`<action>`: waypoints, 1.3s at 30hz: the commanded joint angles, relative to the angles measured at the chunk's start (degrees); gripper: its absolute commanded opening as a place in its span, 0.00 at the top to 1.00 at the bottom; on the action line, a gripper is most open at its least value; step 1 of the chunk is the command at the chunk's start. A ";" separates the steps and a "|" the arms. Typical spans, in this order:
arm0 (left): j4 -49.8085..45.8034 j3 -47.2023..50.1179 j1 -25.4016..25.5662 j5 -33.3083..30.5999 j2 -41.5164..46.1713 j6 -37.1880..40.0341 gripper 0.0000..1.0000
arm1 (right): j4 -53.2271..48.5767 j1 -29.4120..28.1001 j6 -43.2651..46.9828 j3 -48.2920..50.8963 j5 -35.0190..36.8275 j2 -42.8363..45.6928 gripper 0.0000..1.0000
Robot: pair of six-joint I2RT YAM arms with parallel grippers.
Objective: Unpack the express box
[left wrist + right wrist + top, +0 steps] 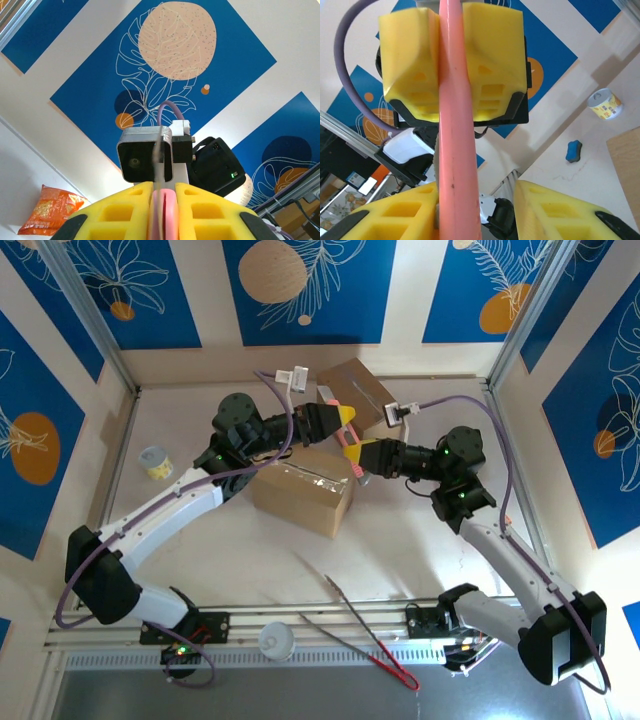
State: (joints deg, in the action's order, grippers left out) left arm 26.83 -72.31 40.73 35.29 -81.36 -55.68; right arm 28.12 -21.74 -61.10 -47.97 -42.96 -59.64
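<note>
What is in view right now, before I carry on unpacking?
Box: one, brown, taped, table centre.
Second box: one, brown, at the back.
Can: one, yellow label, table's left.
Tongs: one pair, metal with red grips, near edge.
Cup or lid: one, white, near edge.
Block: one, blue, by the wall.
Snack bag: one, orange, against a wall.
Tool: one, pink, above the taped box.
Left claw: yellow, shut on the tool.
Right claw: yellow, open around the tool.
</note>
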 commanded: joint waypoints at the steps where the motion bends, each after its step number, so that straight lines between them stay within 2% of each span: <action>1: 4.59 -1.87 0.57 1.65 0.15 -1.77 1.00 | 1.98 -0.86 -2.18 1.30 3.21 -1.27 0.62; 13: 4.86 -0.84 0.56 1.19 0.06 -1.52 1.00 | 2.11 -2.13 -2.60 2.30 5.90 -0.44 0.78; 16: 4.98 -0.47 0.44 1.16 0.15 -1.46 1.00 | 2.50 -2.26 -3.04 3.04 7.42 0.17 0.87; 18: 5.03 -0.18 0.54 1.01 0.22 -1.36 1.00 | 2.48 -2.26 -3.39 3.73 8.98 0.86 1.00; 20: 5.04 0.22 0.49 0.85 0.39 -1.16 1.00 | 1.87 -2.26 -3.58 4.41 10.69 1.81 1.00; 21: 5.11 0.44 0.49 0.84 0.48 -1.02 0.93 | 1.19 -2.17 -3.39 4.67 11.66 2.41 1.00; 23: 5.09 0.93 0.23 0.57 0.91 -0.60 0.68 | -1.29 -2.08 -2.79 5.08 13.79 3.95 1.00; 25: 3.83 1.35 -0.41 0.75 1.90 0.16 0.54 | -5.76 -1.74 -1.50 5.17 16.42 6.23 1.00; 26: 2.35 1.51 -1.02 0.66 2.71 0.70 0.52 | -9.28 -1.35 -0.59 5.14 17.76 7.73 1.00; 28: -3.96 1.41 -2.70 -0.11 4.70 2.28 0.52 | -16.72 -0.16 0.67 4.92 19.98 10.61 1.00; 30: -15.54 0.63 -4.92 -2.58 7.57 5.48 0.55 | -23.14 2.10 1.16 5.64 19.98 13.57 1.00; 33: -33.28 -0.58 -7.65 -8.87 11.60 11.55 0.55 | -30.20 6.01 1.19 8.07 17.86 18.20 1.00; 37: -49.22 -0.84 -11.94 -17.58 14.62 15.84 0.56 | -35.74 9.53 1.16 12.51 15.31 24.63 1.00; 39: -57.21 -1.37 -15.08 -23.59 14.31 16.73 0.61 | -39.01 9.92 1.63 14.56 16.23 27.68 1.00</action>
State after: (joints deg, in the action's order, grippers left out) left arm -12.10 -72.38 28.73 22.02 -66.65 -43.53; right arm -2.76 -12.32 -60.88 -35.40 -26.30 -35.00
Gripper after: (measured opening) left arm 0.408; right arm 0.187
